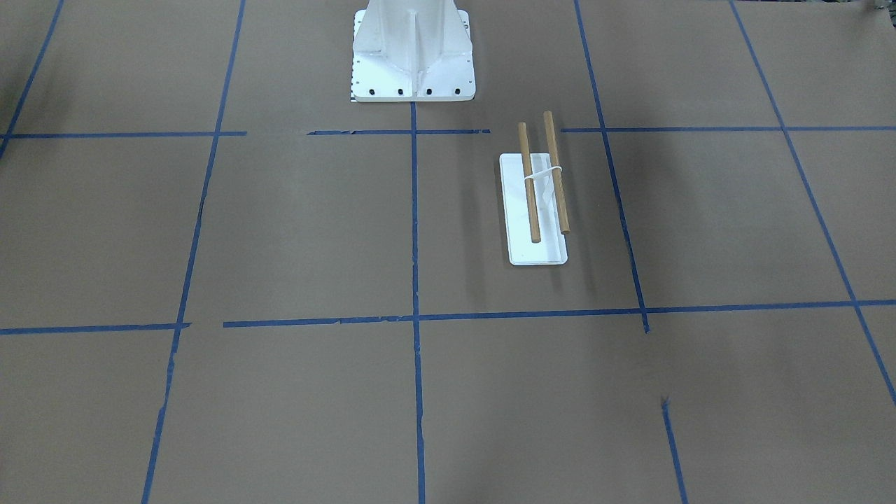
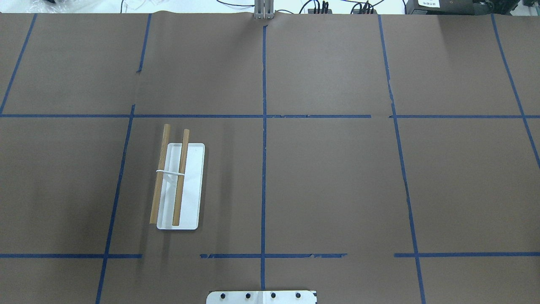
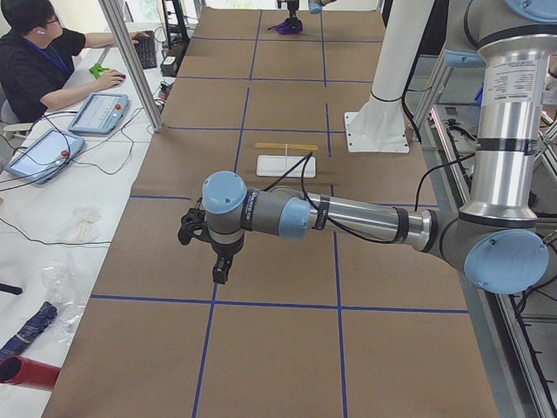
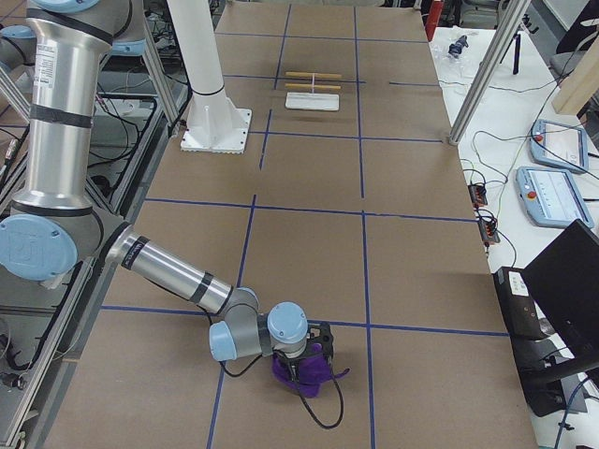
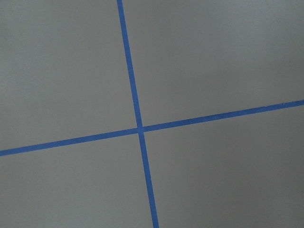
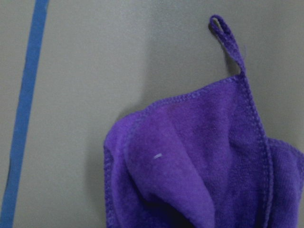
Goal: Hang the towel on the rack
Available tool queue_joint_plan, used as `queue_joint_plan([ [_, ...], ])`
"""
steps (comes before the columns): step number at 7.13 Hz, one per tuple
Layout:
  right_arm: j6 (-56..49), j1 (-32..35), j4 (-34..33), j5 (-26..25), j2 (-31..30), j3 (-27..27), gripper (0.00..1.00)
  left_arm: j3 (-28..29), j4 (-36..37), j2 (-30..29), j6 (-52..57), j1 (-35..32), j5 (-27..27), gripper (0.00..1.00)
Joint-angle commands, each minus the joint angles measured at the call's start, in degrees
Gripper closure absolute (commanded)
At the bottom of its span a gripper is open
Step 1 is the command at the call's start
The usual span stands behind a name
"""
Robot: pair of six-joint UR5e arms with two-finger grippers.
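The brown surface [image 2: 329,177] fills the overhead view. The rack [image 2: 192,190] with 2 wooden bars sits left of middle there. The purple towel [image 4: 290,372] lies bunched at the bottom of the right side view, under my right gripper [image 4: 314,355]. My left gripper [image 3: 221,272] hangs over the surface. I cannot tell if either is spread or pinching.

The purple towel [image 4: 309,372] lies bunched near the table's right end, its corner loop [image 6: 223,28] sticking out flat. The white-based rack [image 2: 192,185] stands left of mid-table, its two wooden rods [image 2: 178,198] linked by a white band.
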Motion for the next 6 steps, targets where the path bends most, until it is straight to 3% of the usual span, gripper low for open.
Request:
queue_joint_plan([
  [1,-0.6,0.7,0.1,0.2,-0.9,3.6,1.00,-0.2,0.0,-0.1,-1.7,0.0,-0.1,0.00],
  [3,0.5,3.0,-0.9,0.0,-1.3,14.0,1.00,-1.6,-0.9,-1.0,-1.9,0.1,0.0,0.00],
  [5,4.3,2.7,-7.1,1.5,7.1,19.9,1.00,-0.9,-13.4,-1.7,-3.2,0.6,0.3,0.00],
  [6,13.2,0.2,-6.8,2.8,12.6,20.5,1.00,0.0,-19.2,-3.1,-11.1,2.9,0.6,0.00],
])
